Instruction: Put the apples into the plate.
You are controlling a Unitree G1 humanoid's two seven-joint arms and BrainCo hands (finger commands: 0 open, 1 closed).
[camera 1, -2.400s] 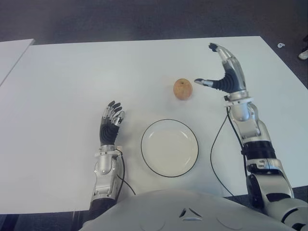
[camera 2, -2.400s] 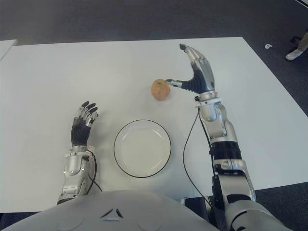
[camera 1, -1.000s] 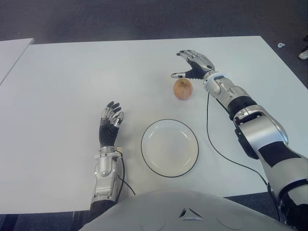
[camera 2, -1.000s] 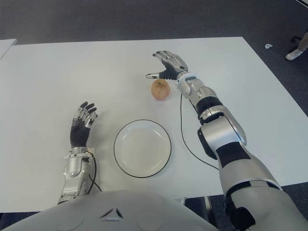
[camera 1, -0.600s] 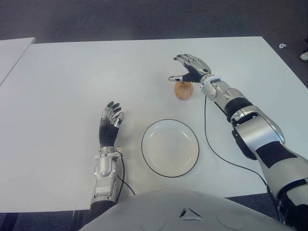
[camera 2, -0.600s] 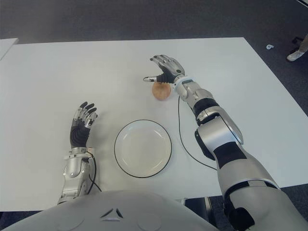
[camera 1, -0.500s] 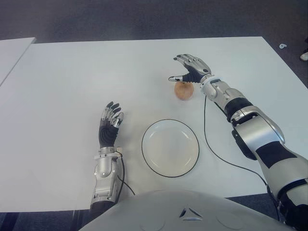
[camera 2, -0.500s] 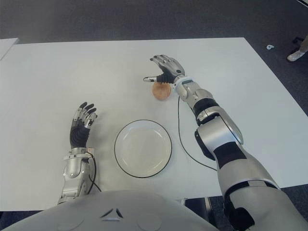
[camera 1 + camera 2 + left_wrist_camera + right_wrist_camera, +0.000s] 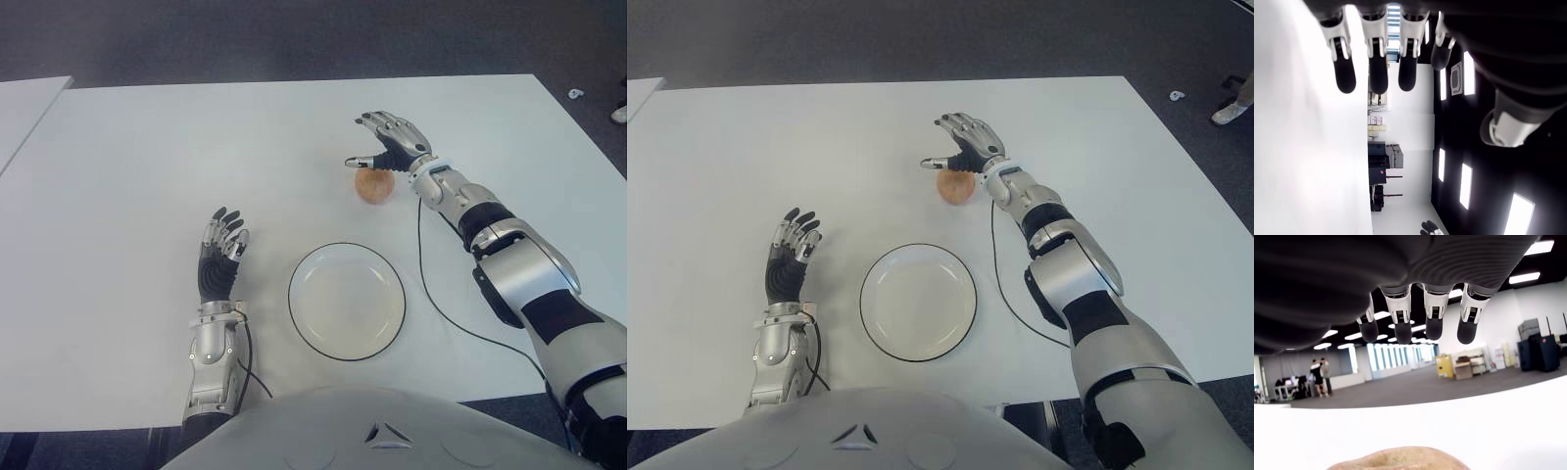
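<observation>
One white table [image 9: 118, 157] carries everything. White plate [image 9: 346, 301] with dark rim sits near the robot, nothing in it. Right hand [image 9: 387, 143] hovers over the apple [image 9: 373, 185], fingers spread, palm down, gripping nothing. Left hand [image 9: 219, 257] shows left of the plate, fingers relaxed and extended, holding nothing. Apple sits on the table beyond the plate, round, no clear long axis; stem direction can't be told.

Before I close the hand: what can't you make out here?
- Eye views: right hand covers the apple's far side, so palm contact is unreadable.
- Right wrist view: apple cut off by the frame edge; thumb unseen.
- Left wrist view: left hand shows fingers, thumb and only part of the palm; plate out of frame.
</observation>
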